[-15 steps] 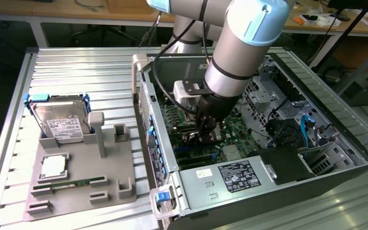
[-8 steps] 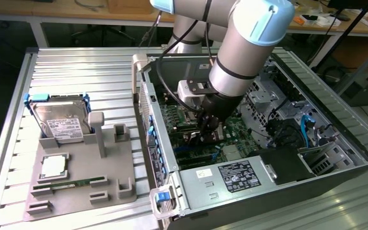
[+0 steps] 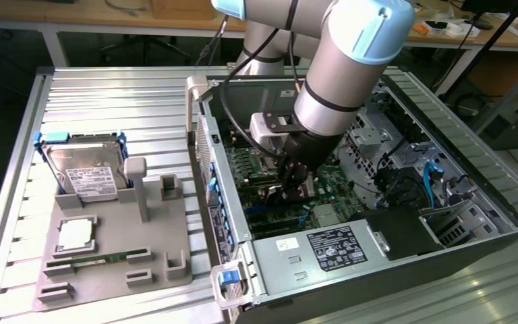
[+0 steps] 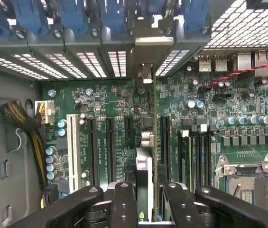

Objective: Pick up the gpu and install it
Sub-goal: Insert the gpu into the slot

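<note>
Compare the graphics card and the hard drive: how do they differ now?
The graphics card is clamped in the gripper inside the computer case; the hard drive sits free on the grey tray outside it. The card stands on edge over the motherboard; the drive shows its broad labelled face.

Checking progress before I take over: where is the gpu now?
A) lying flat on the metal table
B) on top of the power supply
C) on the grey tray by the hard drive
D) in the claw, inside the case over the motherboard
D: the wrist view shows the gpu edge-on, gripped in the claw, over the motherboard slots.
</note>
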Controlling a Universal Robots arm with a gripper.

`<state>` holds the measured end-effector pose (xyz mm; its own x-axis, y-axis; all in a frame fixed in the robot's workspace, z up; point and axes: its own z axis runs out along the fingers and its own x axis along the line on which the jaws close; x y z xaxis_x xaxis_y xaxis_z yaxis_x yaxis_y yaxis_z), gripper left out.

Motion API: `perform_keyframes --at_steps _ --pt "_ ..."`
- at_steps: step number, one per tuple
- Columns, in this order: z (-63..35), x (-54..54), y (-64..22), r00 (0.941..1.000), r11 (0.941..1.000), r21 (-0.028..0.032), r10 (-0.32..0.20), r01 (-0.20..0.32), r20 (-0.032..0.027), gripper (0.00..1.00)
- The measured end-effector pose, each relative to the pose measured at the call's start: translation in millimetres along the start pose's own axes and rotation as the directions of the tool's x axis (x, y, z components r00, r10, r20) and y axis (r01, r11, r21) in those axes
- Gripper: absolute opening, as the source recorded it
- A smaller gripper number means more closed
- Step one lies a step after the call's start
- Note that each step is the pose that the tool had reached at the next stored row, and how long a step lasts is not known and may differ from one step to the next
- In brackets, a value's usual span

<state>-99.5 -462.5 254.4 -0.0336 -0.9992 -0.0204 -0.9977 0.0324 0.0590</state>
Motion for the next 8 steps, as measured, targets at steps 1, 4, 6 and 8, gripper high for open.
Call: perform_keyframes --at_steps 1,4,6,8 --pt "0.1 0.0 1.2 1.0 1.0 0.0001 0.0 0.0 0.0002 0.27" --pt "0.2 -0.8 2.7 1.0 1.0 0.0001 0.0 0.0 0.0001 0.27" --pt "0.2 -2.0 2.6 1.0 1.0 -0.0005 0.0 0.0 0.0001 0.27" --pt "0.3 -2.8 3.0 1.0 1.0 -0.0011 0.0 0.0 0.0 0.27"
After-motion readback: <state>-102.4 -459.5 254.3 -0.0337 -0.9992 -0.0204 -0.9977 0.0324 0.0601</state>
